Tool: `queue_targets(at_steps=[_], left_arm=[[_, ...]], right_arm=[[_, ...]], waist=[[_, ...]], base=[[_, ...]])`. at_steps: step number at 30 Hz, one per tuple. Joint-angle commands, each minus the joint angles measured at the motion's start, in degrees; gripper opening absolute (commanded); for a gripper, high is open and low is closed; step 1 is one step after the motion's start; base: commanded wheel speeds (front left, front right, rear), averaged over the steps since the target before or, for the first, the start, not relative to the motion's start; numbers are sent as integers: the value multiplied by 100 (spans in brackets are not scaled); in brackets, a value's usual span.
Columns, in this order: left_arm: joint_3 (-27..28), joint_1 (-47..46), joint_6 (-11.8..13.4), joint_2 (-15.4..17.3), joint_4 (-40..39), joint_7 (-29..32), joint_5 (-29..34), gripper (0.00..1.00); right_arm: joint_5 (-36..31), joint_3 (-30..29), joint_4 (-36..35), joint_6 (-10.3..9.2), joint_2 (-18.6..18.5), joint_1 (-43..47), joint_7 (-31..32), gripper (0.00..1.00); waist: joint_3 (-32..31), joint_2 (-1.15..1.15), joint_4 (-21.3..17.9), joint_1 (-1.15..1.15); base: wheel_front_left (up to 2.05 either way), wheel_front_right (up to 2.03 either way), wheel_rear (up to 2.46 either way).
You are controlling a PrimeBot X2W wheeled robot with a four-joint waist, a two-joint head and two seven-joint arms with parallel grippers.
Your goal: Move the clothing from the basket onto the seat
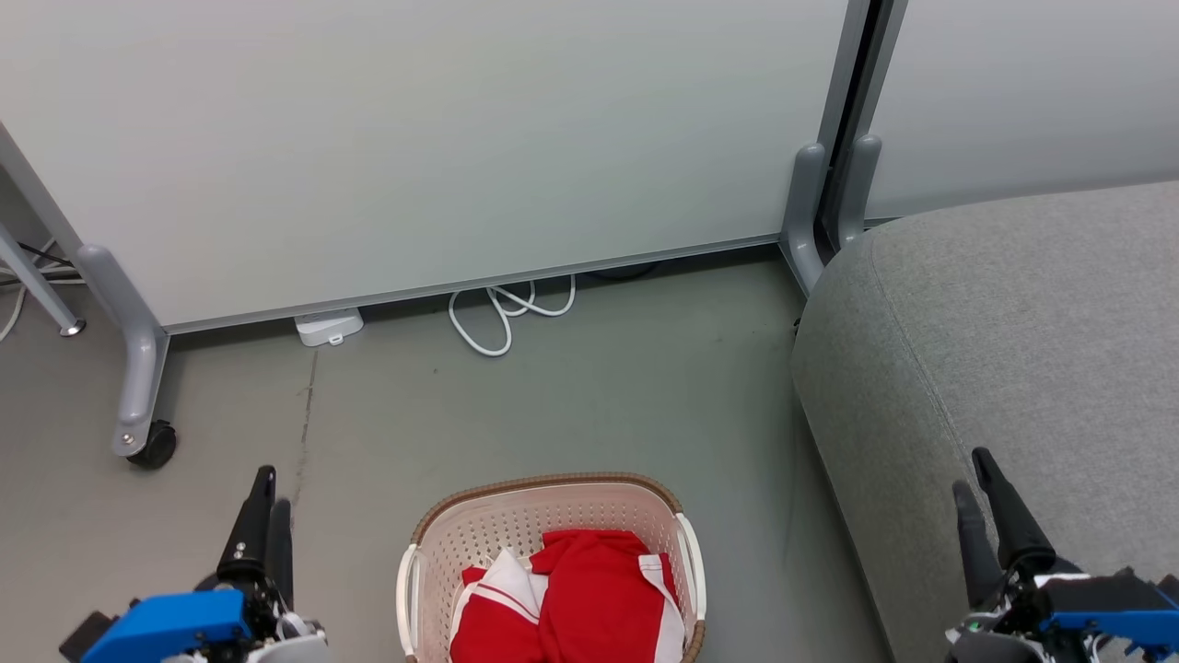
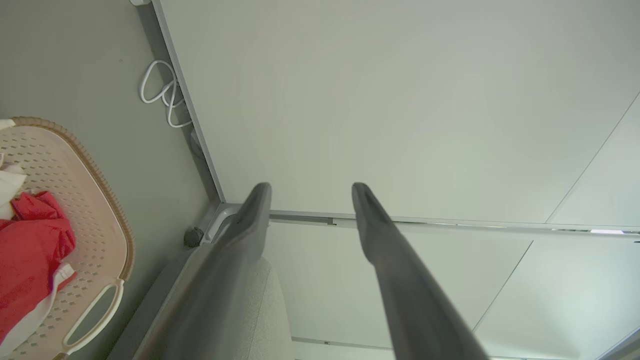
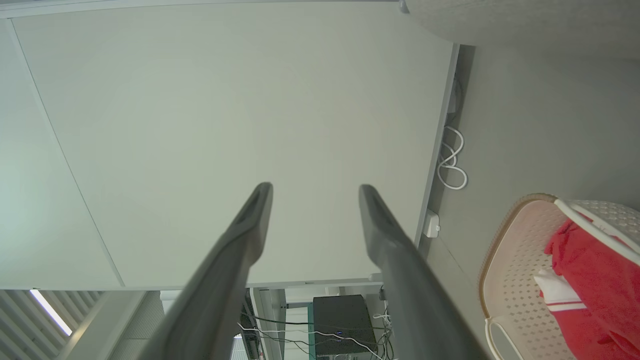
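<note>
The clothing, red with white panels and thin white stripes, lies bunched in the basket, which stands on the floor at the near middle of the scene. Across the far side runs a pale partition panel, with a second panel to its right and grey upright posts where the two meet. The seat, grey and upholstered, takes up the right side; its rounded left corner sits close to those posts, and a strip of grey floor separates its side from the basket. At the far left, a grey partition leg comes down to a black caster. A looped white cable lies on the floor against the foot of the panel, far beyond the basket, and a small white box sits left of it. The left gripper hangs near left of the basket and the right gripper near right over the seat's edge; on each, the jaws stand moderately wide apart, with nothing between them.
</note>
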Motion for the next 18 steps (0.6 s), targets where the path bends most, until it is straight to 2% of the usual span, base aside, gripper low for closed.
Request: queue_targets(at_steps=[1, 9, 18], left_arm=[[-19, -11, 0, 1, -14, -26, 14, 100], [-110, -67, -1, 7, -66, -260, 290, 100], [-203, -128, -3, 14, -181, -499, 1044, 100]], right_arm=[[-12, 10, -11, 0, -1, -9, -26, 100], [-312, 64, -51, 1, -5, -43, -261, 100], [-1073, 122, -145, 3, -9, -79, -502, 100]], waist=[[3, 0, 0, 0], [12, 0, 7, 0], [21, 0, 17, 0]], base=[[0, 0, 0], [0, 0, 0], [0, 0, 0]])
